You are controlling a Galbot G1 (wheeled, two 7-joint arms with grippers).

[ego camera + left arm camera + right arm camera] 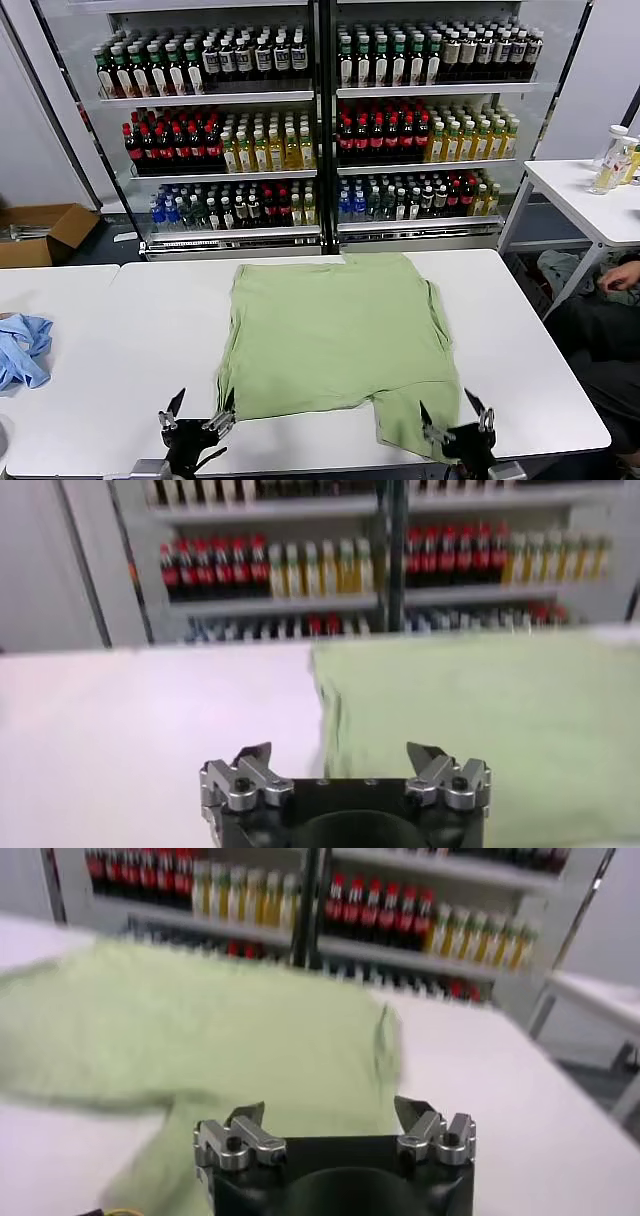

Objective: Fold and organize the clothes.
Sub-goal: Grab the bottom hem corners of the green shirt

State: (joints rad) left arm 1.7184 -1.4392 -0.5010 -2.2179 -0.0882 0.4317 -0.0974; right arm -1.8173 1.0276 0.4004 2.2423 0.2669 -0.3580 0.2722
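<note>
1. Lying flat on the white table point(130, 340), the light green polo shirt point(335, 335) sits about midway across it, its far edge close to the table's back edge.
2. One part of the shirt reaches past the rest, down to the table's near edge on the robot's right.
3. The left gripper point(198, 415) hovers at the shirt's near left corner, fingers spread wide, holding nothing; the left wrist view shows its open tips point(345, 765) over the shirt's side edge.
4. The right gripper point(455, 418) hangs beside that near right part of the shirt, fingers also wide and empty point(330, 1128).
5. A light blue garment point(22, 348) lies crumpled well left of the shirt.
6. Behind the shirt, beyond the table, stands a glass-fronted drinks cooler point(320, 120) full of bottles.
</note>
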